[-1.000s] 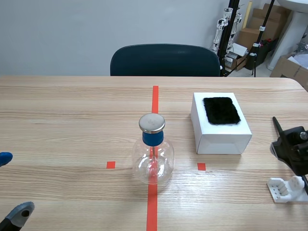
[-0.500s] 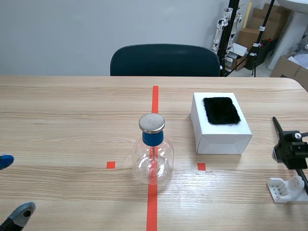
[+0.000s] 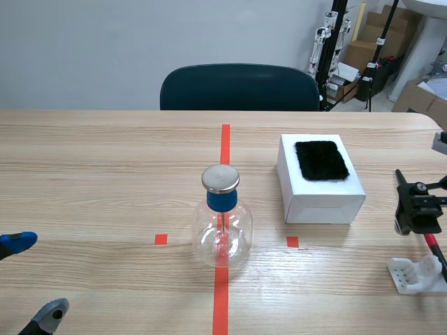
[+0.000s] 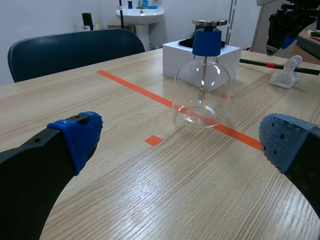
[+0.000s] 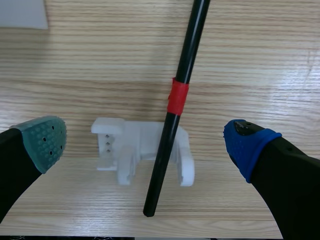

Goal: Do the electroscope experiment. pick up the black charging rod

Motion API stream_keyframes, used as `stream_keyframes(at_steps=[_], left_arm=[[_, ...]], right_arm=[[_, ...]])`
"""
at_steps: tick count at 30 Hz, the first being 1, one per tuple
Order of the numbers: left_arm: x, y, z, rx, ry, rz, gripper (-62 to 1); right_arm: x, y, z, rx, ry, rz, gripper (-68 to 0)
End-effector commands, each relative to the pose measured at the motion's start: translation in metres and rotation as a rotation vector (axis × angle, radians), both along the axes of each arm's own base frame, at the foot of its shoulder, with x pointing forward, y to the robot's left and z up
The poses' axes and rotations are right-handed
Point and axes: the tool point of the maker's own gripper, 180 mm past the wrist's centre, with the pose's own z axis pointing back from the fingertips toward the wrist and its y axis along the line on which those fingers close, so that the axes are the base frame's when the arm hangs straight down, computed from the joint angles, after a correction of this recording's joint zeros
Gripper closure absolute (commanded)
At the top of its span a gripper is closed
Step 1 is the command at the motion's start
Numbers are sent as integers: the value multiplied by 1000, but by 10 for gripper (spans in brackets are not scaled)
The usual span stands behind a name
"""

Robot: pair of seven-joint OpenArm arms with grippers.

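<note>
Near the right edge of the table (image 3: 105, 174), the black rod (image 5: 176, 105) rests on a white holder (image 5: 107, 135), its length pointing away from the robot, directly under the right gripper (image 5: 144, 144), whose fingers stand wide apart.

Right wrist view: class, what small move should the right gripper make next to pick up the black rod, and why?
Probably lower straight down. The right gripper is open, its pads flanking the black rod, which rests across the white stand; nothing is gripped yet, so it likely must descend before closing.
</note>
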Motion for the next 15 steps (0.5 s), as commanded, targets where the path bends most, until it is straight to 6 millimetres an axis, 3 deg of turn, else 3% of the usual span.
stream_keyframes(at_steps=[1, 15], left_arm=[[3, 3, 12, -43, -46, 14, -623], [-3, 0, 4, -13, -17, -25, -623]], right_arm=[[12, -5, 8, -15, -26, -13, -655], [15, -9, -13, 1, 8, -64, -655]])
